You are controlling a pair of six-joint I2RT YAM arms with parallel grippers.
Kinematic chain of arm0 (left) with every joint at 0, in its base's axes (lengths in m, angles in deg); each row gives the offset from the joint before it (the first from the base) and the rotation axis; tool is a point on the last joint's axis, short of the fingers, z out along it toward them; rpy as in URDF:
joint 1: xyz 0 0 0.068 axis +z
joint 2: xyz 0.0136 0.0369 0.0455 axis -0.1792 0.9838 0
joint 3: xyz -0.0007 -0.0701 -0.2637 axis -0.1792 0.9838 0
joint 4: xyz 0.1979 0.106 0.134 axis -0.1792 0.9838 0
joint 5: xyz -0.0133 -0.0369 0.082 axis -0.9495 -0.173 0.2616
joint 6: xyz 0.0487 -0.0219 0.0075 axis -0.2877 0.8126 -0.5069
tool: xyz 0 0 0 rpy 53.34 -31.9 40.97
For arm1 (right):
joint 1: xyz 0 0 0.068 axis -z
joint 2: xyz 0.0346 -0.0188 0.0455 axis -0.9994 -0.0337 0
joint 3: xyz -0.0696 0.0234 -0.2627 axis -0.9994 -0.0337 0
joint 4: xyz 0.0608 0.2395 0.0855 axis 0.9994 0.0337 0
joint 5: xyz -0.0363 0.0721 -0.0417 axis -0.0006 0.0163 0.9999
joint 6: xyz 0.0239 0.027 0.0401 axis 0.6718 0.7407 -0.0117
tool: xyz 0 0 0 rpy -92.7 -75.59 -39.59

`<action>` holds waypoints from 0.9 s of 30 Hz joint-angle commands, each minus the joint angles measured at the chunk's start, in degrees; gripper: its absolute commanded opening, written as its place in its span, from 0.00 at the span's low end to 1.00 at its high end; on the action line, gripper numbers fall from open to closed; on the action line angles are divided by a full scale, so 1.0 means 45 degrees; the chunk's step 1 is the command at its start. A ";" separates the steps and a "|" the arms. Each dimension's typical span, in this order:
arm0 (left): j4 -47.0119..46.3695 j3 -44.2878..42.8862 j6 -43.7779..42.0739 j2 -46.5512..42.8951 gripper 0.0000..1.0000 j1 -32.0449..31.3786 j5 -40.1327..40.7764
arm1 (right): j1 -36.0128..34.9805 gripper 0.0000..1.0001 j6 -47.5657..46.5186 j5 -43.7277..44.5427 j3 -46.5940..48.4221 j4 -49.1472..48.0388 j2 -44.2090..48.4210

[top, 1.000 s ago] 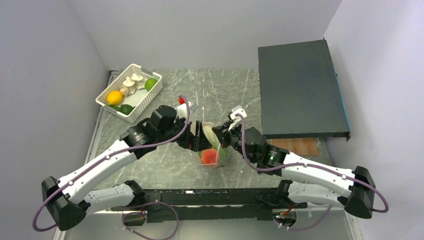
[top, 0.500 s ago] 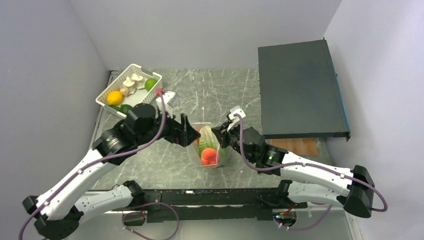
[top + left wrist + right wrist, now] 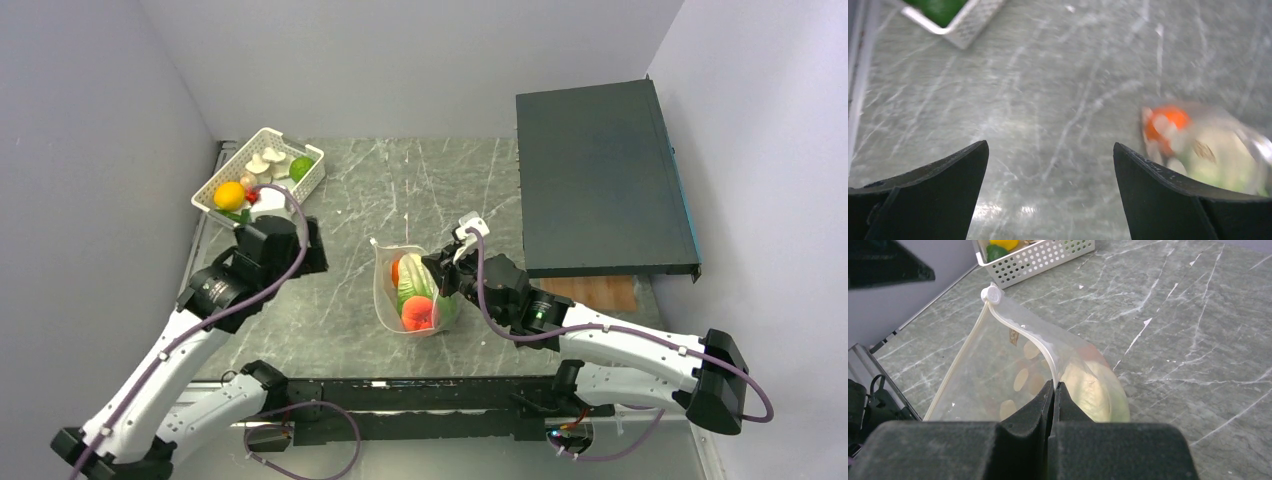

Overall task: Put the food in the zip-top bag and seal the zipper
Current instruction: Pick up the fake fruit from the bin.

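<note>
The clear zip-top bag (image 3: 388, 292) stands open in the middle of the table with leafy lettuce (image 3: 412, 285) and a red-orange fruit (image 3: 419, 314) inside. My right gripper (image 3: 440, 272) is shut on the bag's zipper rim (image 3: 1020, 330), pinching it at the right side (image 3: 1053, 385). My left gripper (image 3: 1050, 150) is open and empty, over bare table left of the bag (image 3: 1218, 150) and apart from it. A yellow-orange citrus (image 3: 229, 195), pale mushrooms (image 3: 262, 164), a round green fruit (image 3: 300, 167) and a dark green vegetable (image 3: 251, 216) lie in the basket.
The white slotted basket (image 3: 290, 202) stands at the back left, close behind my left wrist. A large black box (image 3: 600, 180) fills the right side, with a wooden board (image 3: 600, 291) at its near edge. Grey walls close in the left, back and right.
My left gripper has drawn back from the bag's mouth to the left, toward the basket, and is empty. The lettuce now sits in the bag. The right gripper keeps its hold.
</note>
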State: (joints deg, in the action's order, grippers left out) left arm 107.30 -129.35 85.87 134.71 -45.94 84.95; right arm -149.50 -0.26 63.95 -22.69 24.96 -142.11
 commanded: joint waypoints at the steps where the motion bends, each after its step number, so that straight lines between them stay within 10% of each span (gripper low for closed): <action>1: -0.2197 0.0468 -0.1231 -0.0130 1.00 0.3318 -0.1232 | -0.0017 0.00 0.0094 -0.0033 0.0343 -0.0510 -0.0031; 14: -0.2607 -0.3588 -0.1946 0.7756 1.00 0.9938 -0.4993 | -0.0019 0.00 0.0005 -0.0095 0.0400 -0.0568 -0.0293; 27: -0.1715 -0.8174 -0.3607 1.3359 0.88 1.0258 -0.4291 | -0.0010 0.00 -0.0041 -0.0117 0.0516 -0.0610 -0.0875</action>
State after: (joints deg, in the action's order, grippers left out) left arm 99.17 -164.26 71.72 193.94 0.35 67.79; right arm -149.50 -0.30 63.14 -22.67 24.89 -145.21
